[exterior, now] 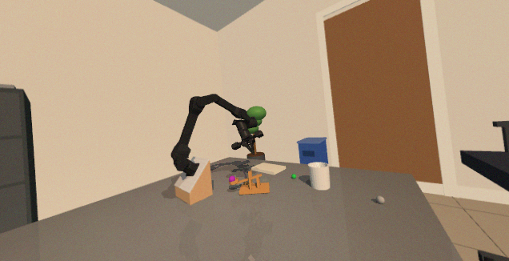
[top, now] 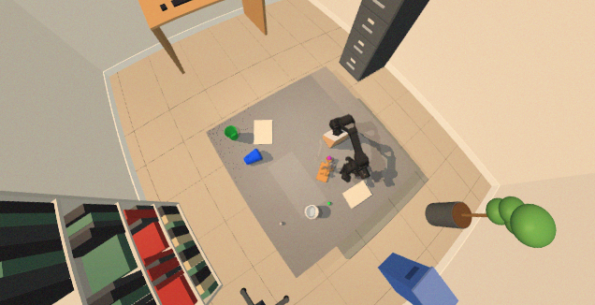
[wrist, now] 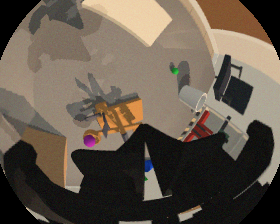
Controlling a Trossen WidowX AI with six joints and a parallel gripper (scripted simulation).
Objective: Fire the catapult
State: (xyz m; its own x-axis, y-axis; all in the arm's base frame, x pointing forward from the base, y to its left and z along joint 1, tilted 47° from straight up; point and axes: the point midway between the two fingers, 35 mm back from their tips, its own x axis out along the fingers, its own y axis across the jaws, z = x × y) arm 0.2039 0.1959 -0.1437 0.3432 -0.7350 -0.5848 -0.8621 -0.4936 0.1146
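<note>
Tool (exterior: 251, 147) pressed together, pinching nothing, hanging beside the orange catapult (exterior: 253, 184) on the grey surface (exterior: 280, 222). Magenta ball (exterior: 232, 178) sits in the catapult's spoon. White mug (exterior: 319, 175) stands upright nearby, small green ball (exterior: 294, 176) just beside it.
</note>
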